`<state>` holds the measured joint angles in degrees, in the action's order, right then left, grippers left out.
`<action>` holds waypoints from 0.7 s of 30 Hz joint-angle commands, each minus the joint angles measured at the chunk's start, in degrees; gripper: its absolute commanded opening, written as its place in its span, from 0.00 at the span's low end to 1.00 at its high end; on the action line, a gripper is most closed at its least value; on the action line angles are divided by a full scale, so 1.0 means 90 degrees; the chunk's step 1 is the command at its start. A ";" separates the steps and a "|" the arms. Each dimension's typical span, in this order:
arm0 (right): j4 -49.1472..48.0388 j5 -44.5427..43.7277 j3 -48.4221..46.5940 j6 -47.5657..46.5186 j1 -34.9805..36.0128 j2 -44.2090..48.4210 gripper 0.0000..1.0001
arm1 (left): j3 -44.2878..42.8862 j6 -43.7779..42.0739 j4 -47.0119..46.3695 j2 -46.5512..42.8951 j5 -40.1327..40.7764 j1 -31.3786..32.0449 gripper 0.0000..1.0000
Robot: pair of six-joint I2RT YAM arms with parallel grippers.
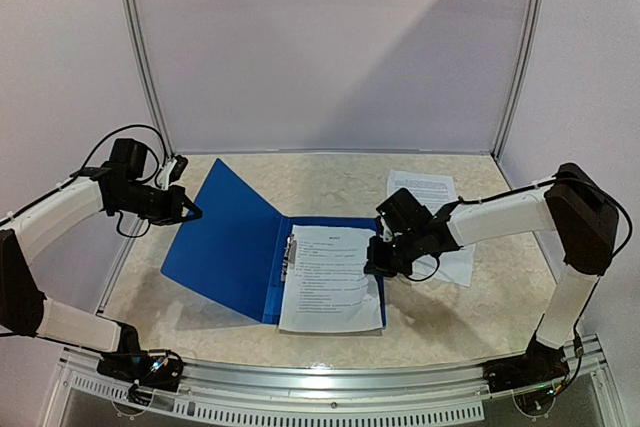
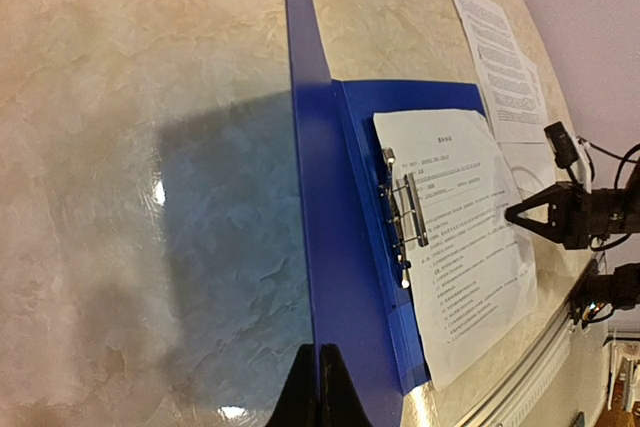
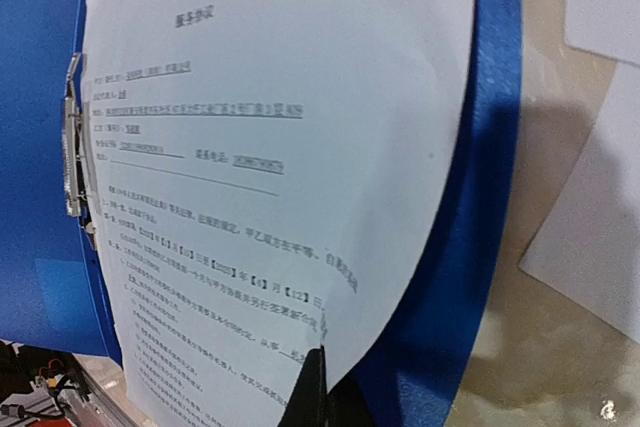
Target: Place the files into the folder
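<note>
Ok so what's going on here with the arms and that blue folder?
The left gripper pinches the edge of the blue folder's cover, holding it tilted up and open. The right gripper appears to grip the right edge of a printed sheet that lies inside the folder beside the metal clip, with that edge curling up. More sheets lie on the table to the right, so the filing isn't finished.

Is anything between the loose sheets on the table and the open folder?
Only the right gripper, at the edge of the filed sheet, sits between the loose sheets and the folder. The left gripper holds the cover open.
</note>
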<state>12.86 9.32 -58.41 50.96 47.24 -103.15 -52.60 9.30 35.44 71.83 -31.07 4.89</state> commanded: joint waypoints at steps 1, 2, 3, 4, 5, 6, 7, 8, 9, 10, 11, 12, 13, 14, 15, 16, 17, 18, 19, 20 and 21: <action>-0.1118 -0.0057 0.0500 0.0784 -0.0100 0.0349 0.00 | 0.0072 -0.0018 0.0042 -0.0079 -0.0055 0.0048 0.00; -0.1185 -0.0161 0.0569 0.0847 -0.0106 0.0387 0.00 | 0.0073 -0.0018 0.0048 -0.0081 -0.0059 0.0052 0.00; -0.1223 -0.0262 0.0610 0.0872 -0.0115 0.0417 0.00 | 0.0070 -0.0009 0.0038 -0.0081 -0.0063 0.0052 0.00; -0.1279 -0.0314 0.0636 0.0879 -0.0121 0.0439 0.00 | 0.0073 -0.0017 0.0038 -0.0081 -0.0063 0.0053 0.00; -0.1315 -0.0299 0.0614 0.0858 -0.0143 0.0434 0.00 | 0.0073 -0.0018 0.0041 -0.0081 -0.0063 0.0053 0.00; -0.1308 -0.0273 0.0582 0.0822 -0.0147 0.0405 0.00 | 0.0073 -0.0018 0.0043 -0.0081 -0.0063 0.0052 0.00; -0.1289 -0.0240 0.0537 0.0764 -0.0157 0.0377 0.00 | 0.0073 -0.0013 0.0038 -0.0074 -0.0063 0.0053 0.00; -0.1290 -0.0220 0.0512 0.0737 -0.0161 0.0316 0.00 | 0.0073 -0.0017 0.0037 -0.0080 -0.0068 0.0053 0.00; -0.1348 -0.0204 0.0510 0.0719 -0.0161 0.0280 0.00 | 0.0073 -0.0018 0.0043 -0.0081 -0.0069 0.0047 0.00; -0.1368 -0.0176 0.0521 0.0723 -0.0161 0.0258 0.00 | 0.0073 -0.0012 0.0045 -0.0081 -0.0065 0.0052 0.00; -0.1512 -0.0159 0.0537 0.0765 -0.0161 0.0233 0.00 | 0.0073 -0.0017 0.0038 -0.0081 -0.0065 0.0053 0.00; -0.1596 -0.0169 0.0562 0.0793 -0.0161 0.0224 0.00 | 0.0073 -0.0018 0.0037 -0.0081 -0.0064 0.0052 0.00; -0.1670 -0.0201 0.0594 0.0847 -0.0161 0.0222 0.00 | 0.0073 -0.0016 0.0039 -0.0081 -0.0063 0.0048 0.00; -0.1718 -0.0242 0.0637 0.0930 -0.0176 0.0214 0.00 | 0.0073 -0.0018 0.0037 -0.0074 -0.0063 0.0044 0.00; -0.1763 -0.0274 0.0674 0.0976 -0.0188 0.0220 0.00 | 0.0073 -0.0015 0.0037 -0.0069 -0.0063 0.0048 0.00; -0.1816 -0.0296 0.0717 0.1040 -0.0204 0.0221 0.00 | 0.0073 -0.0015 0.0042 -0.0071 -0.0063 0.0046 0.00; -0.1883 -0.0324 0.0771 0.1089 -0.0224 0.0221 0.00 | 0.0073 -0.0015 0.0041 -0.0070 -0.0063 0.0040 0.00; -0.1963 -0.0339 0.0822 0.1171 -0.0239 0.0231 0.00 | 0.0073 -0.0017 0.0042 -0.0071 -0.0063 0.0044 0.00; -0.2038 -0.0363 0.0877 0.1228 -0.0255 0.0238 0.00 | 0.0073 -0.0021 0.0037 -0.0071 -0.0063 0.0047 0.00; -0.2103 -0.0384 0.0920 0.1275 -0.0274 0.0248 0.00 | 0.0073 -0.0023 0.0037 -0.0064 -0.0063 0.0047 0.00; -0.2151 -0.0406 0.0966 0.1338 -0.0283 0.0265 0.00 | 0.0073 -0.0021 0.0037 -0.0067 -0.0063 0.0049 0.00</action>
<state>-3.01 7.57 -51.79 60.14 45.60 -101.30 -52.60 9.30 35.44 71.83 -31.07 4.89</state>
